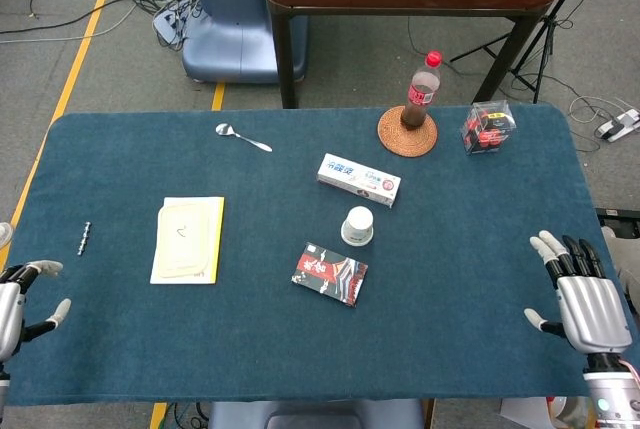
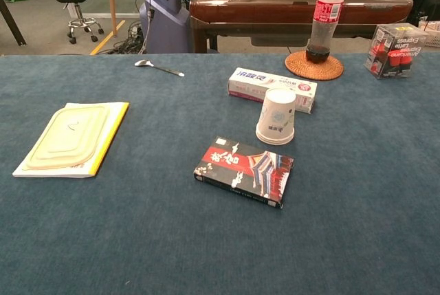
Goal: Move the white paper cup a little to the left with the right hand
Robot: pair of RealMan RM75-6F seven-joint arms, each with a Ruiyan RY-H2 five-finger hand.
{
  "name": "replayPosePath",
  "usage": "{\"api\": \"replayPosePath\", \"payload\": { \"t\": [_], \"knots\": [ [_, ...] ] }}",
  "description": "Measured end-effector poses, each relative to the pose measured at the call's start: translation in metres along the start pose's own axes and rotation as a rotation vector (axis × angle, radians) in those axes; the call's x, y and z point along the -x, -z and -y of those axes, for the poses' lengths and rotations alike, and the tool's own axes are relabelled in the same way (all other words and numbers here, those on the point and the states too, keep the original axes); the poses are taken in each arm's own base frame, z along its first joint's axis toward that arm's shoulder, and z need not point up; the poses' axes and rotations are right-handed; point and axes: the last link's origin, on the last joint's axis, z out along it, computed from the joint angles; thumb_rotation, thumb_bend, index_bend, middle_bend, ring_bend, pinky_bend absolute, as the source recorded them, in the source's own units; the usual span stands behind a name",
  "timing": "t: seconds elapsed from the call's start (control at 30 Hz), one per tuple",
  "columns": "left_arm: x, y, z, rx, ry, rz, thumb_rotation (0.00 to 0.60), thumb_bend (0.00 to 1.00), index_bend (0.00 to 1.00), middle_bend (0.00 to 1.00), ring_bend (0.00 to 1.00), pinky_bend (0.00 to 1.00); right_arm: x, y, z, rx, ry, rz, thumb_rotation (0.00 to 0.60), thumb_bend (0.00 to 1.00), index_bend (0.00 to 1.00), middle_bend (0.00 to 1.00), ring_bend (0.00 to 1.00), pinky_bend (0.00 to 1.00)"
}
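The white paper cup (image 1: 358, 226) stands upside down near the middle of the blue tabletop (image 1: 480, 249), rim on the cloth. It sits just in front of the toothpaste box (image 1: 359, 179), apart from it in the head view though the two overlap in the chest view. The red-and-black card box (image 1: 330, 273) lies flat just before the cup, on its left-front side, not touching it.

The right hand (image 1: 587, 296) is at the right front edge of the tabletop, well apart from the cup and far to its right. Its fingers are spread and extended, the back of the hand faces up, and it holds nothing. The chest view does not show it.

The left hand (image 1: 18, 301) is at the left front corner, partly cut off by the frame edge. Its visible fingers are apart and nothing is in them. It is well apart from the cup.

A cola bottle (image 1: 422, 90) stands upright on a round woven coaster (image 1: 407, 132) at the rear. A clear box with red contents (image 1: 487, 127) sits to its right. A spoon (image 1: 241, 136) lies at the rear left. A yellow pad with a cream lid (image 1: 187, 239) on it lies on the left side, and a small dark screw-like item (image 1: 85, 238) lies further left.
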Motion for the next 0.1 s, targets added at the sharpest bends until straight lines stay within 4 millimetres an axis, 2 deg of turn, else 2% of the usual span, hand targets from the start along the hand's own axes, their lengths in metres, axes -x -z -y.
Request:
{"api": "replayPosePath", "payload": {
  "t": [0.1],
  "knots": [
    [0.0023,0.0006,-0.0023,0.0,-0.004,0.006,0.6,0.29,0.36,0.39,0.31,0.5,0.0022,-0.0013,-0.0004,-0.005,-0.004,0.016,0.6,0.0,0.13,0.12,0.0,0.0]
  ]
}}
